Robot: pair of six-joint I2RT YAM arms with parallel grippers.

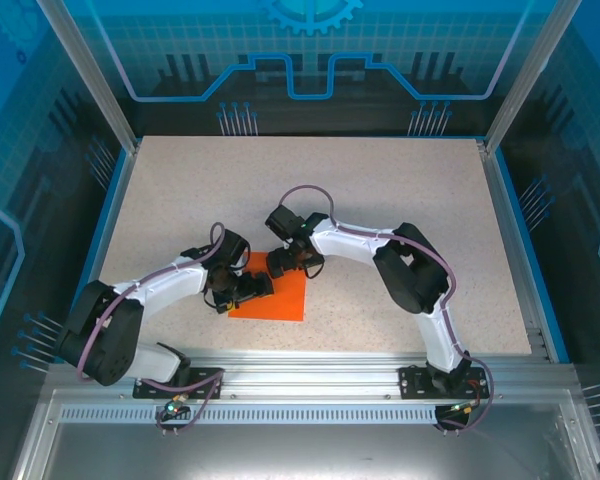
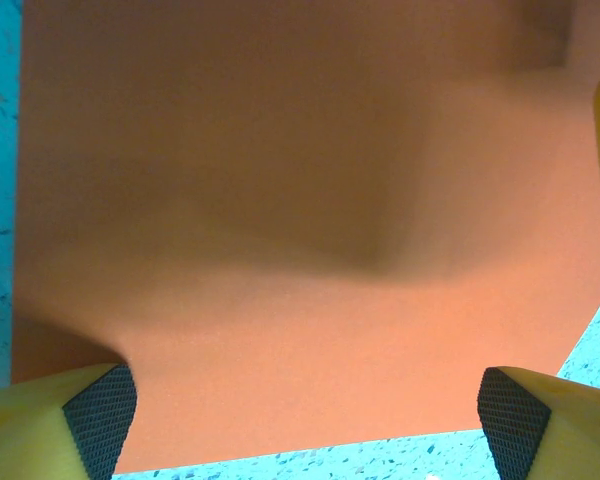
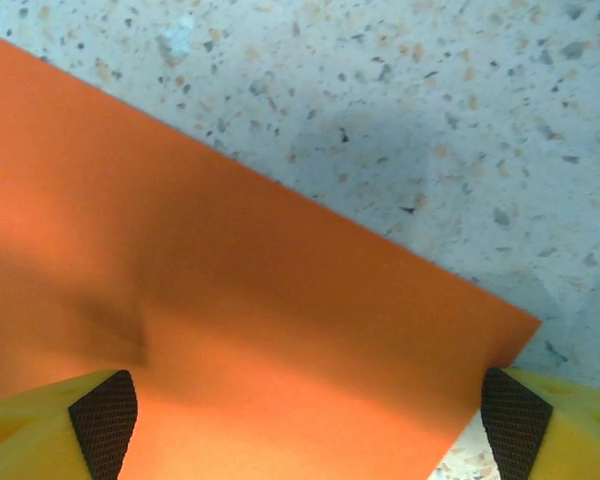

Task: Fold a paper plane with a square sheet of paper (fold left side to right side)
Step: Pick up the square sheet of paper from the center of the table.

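The square sheet of paper lies flat and bright orange on the speckled table, near the front edge between the two arms. My left gripper reaches in over its left side. In the left wrist view the sheet spreads under my open left gripper, whose yellow fingers stand wide apart, one towards each side of the sheet's near edge. My right gripper hovers over the sheet's far edge. It is also open, fingers spread over the sheet beside one corner. Nothing is pinched.
The bare speckled table top runs beyond the sheet's far edge. An aluminium rail carrying both arm bases borders the front. Blue-lit clear walls enclose the table at the back and sides.
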